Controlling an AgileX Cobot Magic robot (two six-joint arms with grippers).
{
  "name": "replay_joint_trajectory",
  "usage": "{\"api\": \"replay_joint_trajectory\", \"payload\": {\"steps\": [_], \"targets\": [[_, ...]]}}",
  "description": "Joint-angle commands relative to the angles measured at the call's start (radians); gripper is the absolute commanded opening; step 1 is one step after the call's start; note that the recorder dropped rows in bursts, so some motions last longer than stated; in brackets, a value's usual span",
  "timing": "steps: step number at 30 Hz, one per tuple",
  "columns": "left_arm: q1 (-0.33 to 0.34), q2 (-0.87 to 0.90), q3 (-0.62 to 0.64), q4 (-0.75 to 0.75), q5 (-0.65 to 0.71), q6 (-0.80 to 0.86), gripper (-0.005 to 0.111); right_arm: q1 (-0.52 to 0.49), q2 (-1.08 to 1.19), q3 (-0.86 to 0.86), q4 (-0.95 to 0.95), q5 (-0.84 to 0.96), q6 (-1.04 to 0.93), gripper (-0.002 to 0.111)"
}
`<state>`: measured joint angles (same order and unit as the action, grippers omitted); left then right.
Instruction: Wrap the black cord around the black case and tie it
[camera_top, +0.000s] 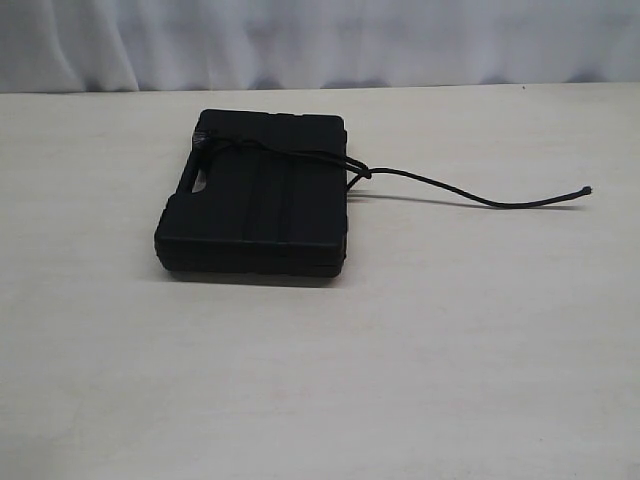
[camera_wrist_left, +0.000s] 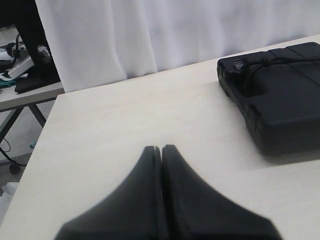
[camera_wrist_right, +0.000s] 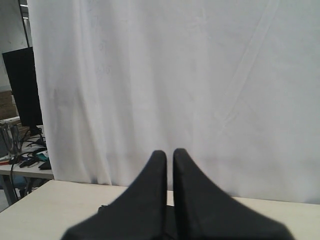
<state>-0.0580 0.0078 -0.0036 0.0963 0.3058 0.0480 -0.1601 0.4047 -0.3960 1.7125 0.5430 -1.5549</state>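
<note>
The black case (camera_top: 255, 205) lies flat on the pale table (camera_top: 450, 350). The black cord (camera_top: 300, 152) crosses its far end and gathers in a small knot (camera_top: 362, 172) at the case's right side. From there a loose tail (camera_top: 480, 201) runs right across the table to a frayed end (camera_top: 587, 189). Neither gripper shows in the exterior view. My left gripper (camera_wrist_left: 161, 148) is shut and empty above bare table, with the case (camera_wrist_left: 285, 100) and cord (camera_wrist_left: 255, 65) well off to one side. My right gripper (camera_wrist_right: 170, 152) is shut, empty and raised, facing the curtain.
A white curtain (camera_top: 320, 40) hangs behind the table's far edge. Past the table's left edge stands another desk (camera_wrist_left: 30, 92) with clutter, and a dark monitor (camera_wrist_right: 22, 85) shows beside the curtain.
</note>
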Motion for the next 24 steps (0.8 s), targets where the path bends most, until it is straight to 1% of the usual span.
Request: {"api": "replay_joint_trajectory", "payload": {"steps": [1, 8, 18, 24], "targets": [[0.004, -0.008, 0.004, 0.000, -0.001, 0.001, 0.000, 0.000, -0.003, 0.003, -0.005, 0.001, 0.001, 0.004], [0.004, -0.008, 0.004, 0.000, -0.001, 0.001, 0.000, 0.000, -0.003, 0.003, -0.005, 0.001, 0.001, 0.004], [0.004, -0.008, 0.004, 0.000, -0.001, 0.001, 0.000, 0.142, -0.003, 0.003, -0.005, -0.027, 0.001, 0.004], [0.004, -0.008, 0.004, 0.000, -0.001, 0.001, 0.000, 0.220, -0.028, 0.003, -0.002, -0.204, -0.001, 0.004]]}}
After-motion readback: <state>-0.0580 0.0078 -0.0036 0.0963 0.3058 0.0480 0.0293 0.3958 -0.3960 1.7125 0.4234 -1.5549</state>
